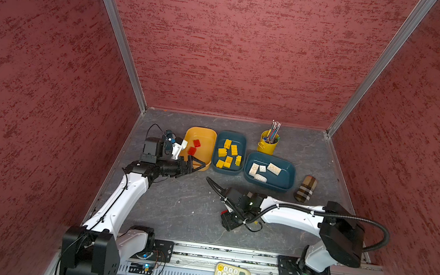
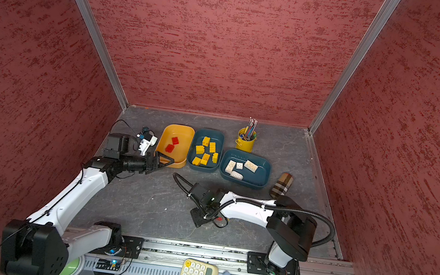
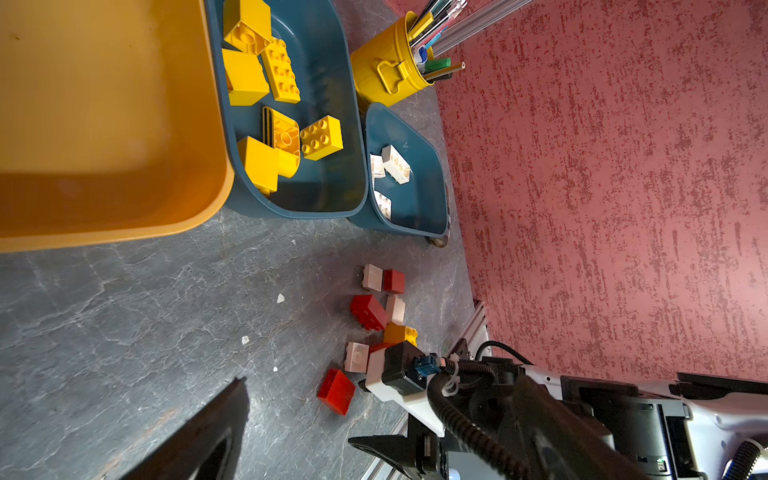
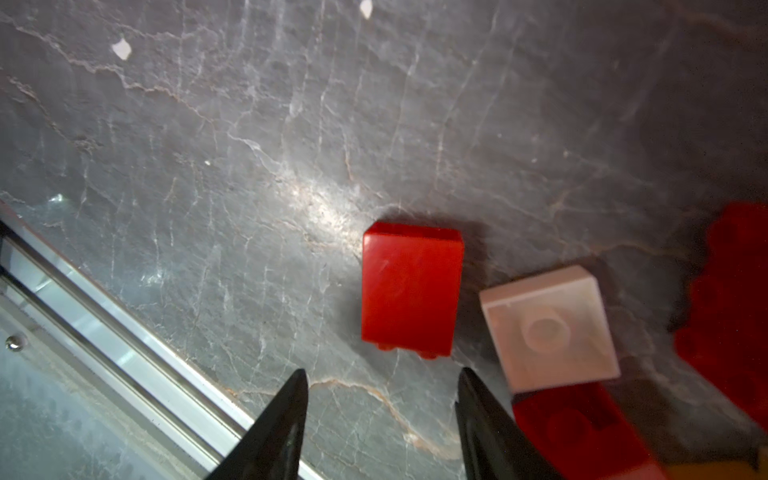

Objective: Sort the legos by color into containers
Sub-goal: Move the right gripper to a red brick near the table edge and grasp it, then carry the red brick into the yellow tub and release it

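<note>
Red brick (image 4: 411,291) — glossy, blank side up

The dark grey tabletop (image 4: 249,124) looks like a veined stone-print sheet, smooth, with a dull sheen where light strikes it. The red oblong plastic brick (image 4: 411,291) is smooth and glossy, faintly scuffed. The white square plastic brick (image 4: 548,328) just beside it looks satiny.

In a top view, the orange-yellow plastic tub (image 1: 205,135) at 11 o'clock and the dark teal plastic tub (image 1: 221,141) at 12 are smooth and semi-gloss. The yellow pen cup (image 1: 266,148) at 1 looks like painted metal. The rail (image 1: 227,252) at 6 is bare silvery metal. The red walls (image 1: 238,46) are rough and matt.
</note>
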You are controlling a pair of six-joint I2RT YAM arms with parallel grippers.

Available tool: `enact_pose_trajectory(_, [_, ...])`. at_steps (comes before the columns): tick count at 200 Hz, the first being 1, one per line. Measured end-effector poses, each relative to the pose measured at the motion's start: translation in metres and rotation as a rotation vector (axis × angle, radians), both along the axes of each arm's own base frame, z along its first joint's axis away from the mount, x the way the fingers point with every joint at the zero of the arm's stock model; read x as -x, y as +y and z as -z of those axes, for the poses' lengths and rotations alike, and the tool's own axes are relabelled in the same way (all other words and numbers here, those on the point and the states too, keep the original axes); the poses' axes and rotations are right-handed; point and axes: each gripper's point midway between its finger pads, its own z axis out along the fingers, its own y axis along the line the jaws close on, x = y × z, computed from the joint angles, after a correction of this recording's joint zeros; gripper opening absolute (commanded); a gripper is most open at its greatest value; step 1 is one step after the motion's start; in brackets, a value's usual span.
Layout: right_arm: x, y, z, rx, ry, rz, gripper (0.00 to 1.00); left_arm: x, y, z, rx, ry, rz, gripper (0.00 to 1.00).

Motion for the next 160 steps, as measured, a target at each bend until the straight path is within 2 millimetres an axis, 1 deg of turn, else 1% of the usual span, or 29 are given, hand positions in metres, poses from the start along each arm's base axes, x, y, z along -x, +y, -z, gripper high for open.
enact_pose_trajectory(29, [-0.005,0.005,0.006,0.02,-0.01,-0.011,0.54,0.0,0.0,0.0,0.0,0.0,0.0,0.99])
enact_pose_trajectory(61, [-0.016,0.015,0.008,0.034,-0.037,-0.013,0.5,0.0,0.001,0.0,0.002,0.0,-0.003,0.99])
enact_pose_trajectory(77, [-0.021,0.019,0.009,0.04,-0.053,-0.012,0.46,0.0,0.001,0.0,0.002,0.001,-0.003,0.99])
enact_pose_trajectory(111, [-0.026,0.018,0.012,0.069,-0.072,-0.007,0.44,0.001,0.002,0.002,0.002,0.005,-0.004,0.99])
enact_pose_trajectory(160, [-0.031,0.018,0.013,0.127,-0.114,-0.024,0.27,0.001,0.004,0.006,0.001,0.015,-0.015,0.99])
